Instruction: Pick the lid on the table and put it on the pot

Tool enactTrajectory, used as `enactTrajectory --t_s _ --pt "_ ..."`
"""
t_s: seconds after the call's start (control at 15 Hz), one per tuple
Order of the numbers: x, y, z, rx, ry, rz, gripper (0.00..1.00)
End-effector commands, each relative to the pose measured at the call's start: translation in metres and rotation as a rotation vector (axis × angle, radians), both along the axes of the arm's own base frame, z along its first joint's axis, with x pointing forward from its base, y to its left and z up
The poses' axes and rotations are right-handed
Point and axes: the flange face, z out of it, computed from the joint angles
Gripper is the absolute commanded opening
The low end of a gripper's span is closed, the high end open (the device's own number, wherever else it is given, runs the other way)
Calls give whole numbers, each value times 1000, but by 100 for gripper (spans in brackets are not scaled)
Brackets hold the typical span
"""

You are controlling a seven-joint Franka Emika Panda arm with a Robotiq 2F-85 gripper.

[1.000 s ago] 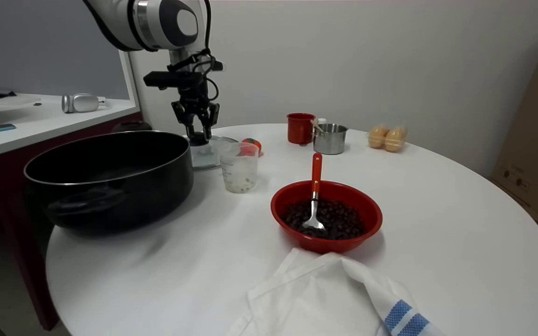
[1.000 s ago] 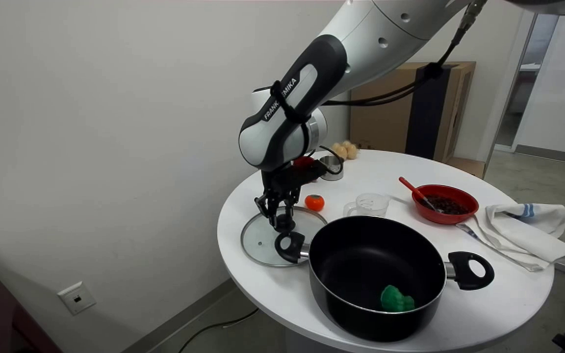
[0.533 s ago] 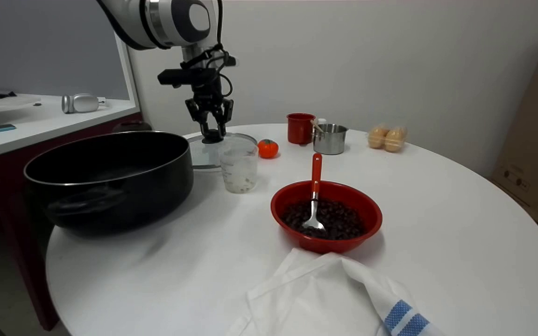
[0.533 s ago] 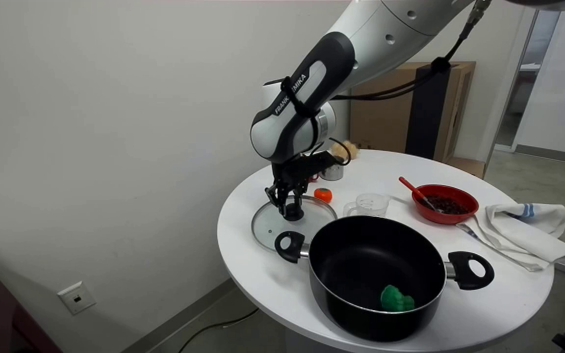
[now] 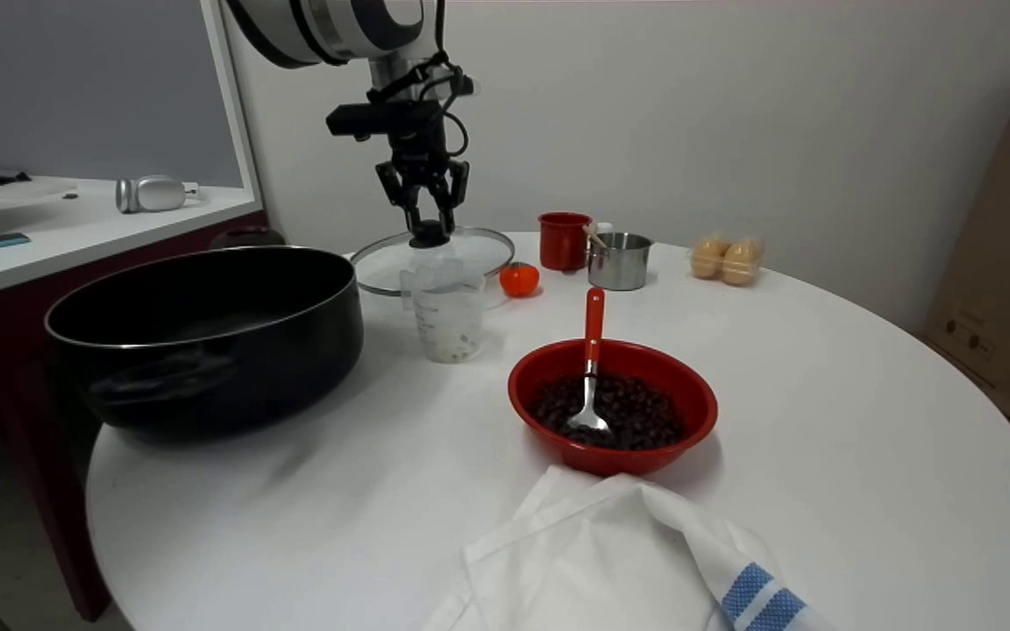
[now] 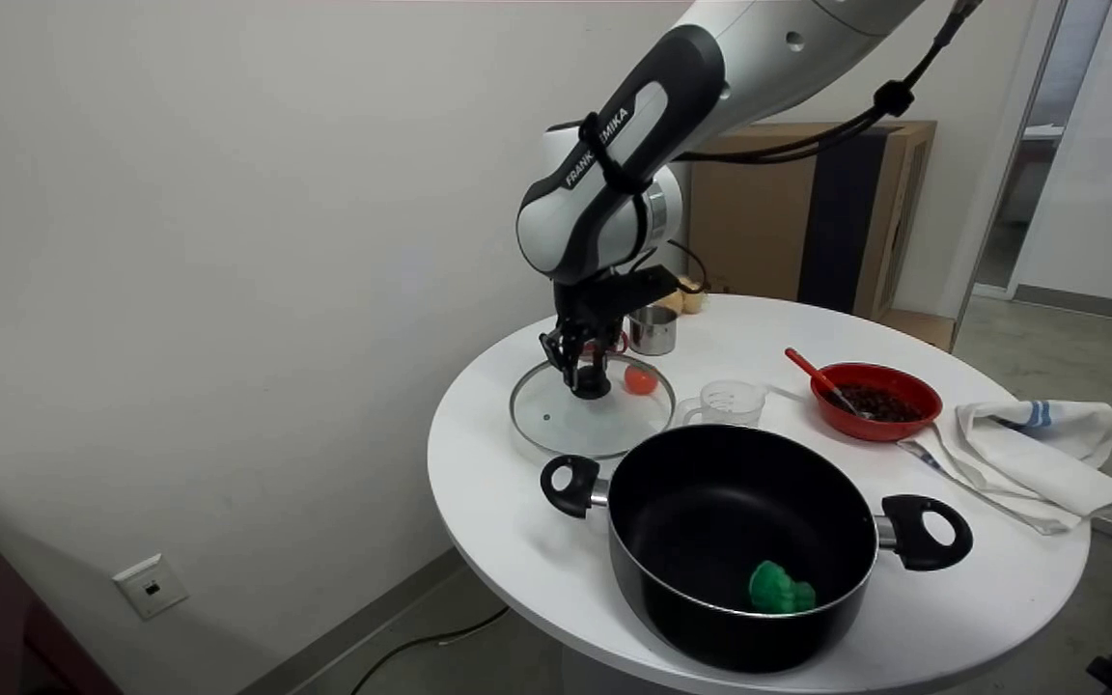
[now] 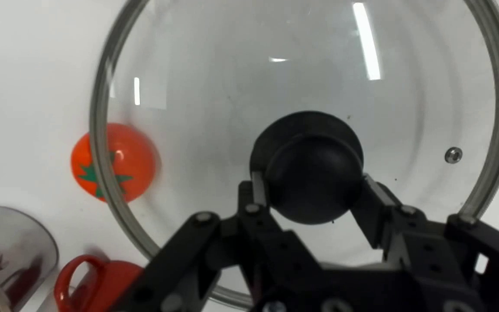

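The lid is a wide round glass disc with a metal rim and a black knob; it shows in both exterior views (image 5: 382, 258) (image 6: 595, 425) and in the wrist view (image 7: 215, 108). My gripper (image 5: 430, 224) (image 6: 587, 376) (image 7: 312, 184) is shut on the lid's black knob (image 7: 314, 173). The lid hangs a little above the white table (image 5: 821, 421) (image 6: 508, 541), roughly level. The big black pot (image 5: 233, 377) (image 6: 672, 608) stands uncovered beside the lid, nearer the cameras. A green item (image 6: 781, 589) lies inside it.
A red tomato (image 5: 519, 280) (image 7: 132, 160) sits partly under the lid's edge. A clear measuring cup (image 5: 450, 324) (image 6: 732, 401) stands between lid and red bowl (image 5: 558, 447). A red mug (image 5: 563, 241) and metal cup (image 5: 619, 263) stand behind. A towel (image 5: 593, 552) lies in front.
My gripper has carried the lid away from the pot's near side towards the cups, and upward off the table. The tomato has shifted the same way. The pot has not moved.
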Motion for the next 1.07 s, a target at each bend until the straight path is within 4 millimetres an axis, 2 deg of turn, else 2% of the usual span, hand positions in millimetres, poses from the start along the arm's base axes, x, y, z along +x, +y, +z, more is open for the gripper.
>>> enactTrajectory --t_s 0.0,0.27,0.47,0.73,1.0 --pt "5 -9 45 28 -46 18 25" --pt "9 -21 90 64 -81 20 25" --pt "5 -35 126 68 -62 31 25" --pt "-11 -66 161 46 6 39 25" --pt "-37 -103 185 19 41 40 25"
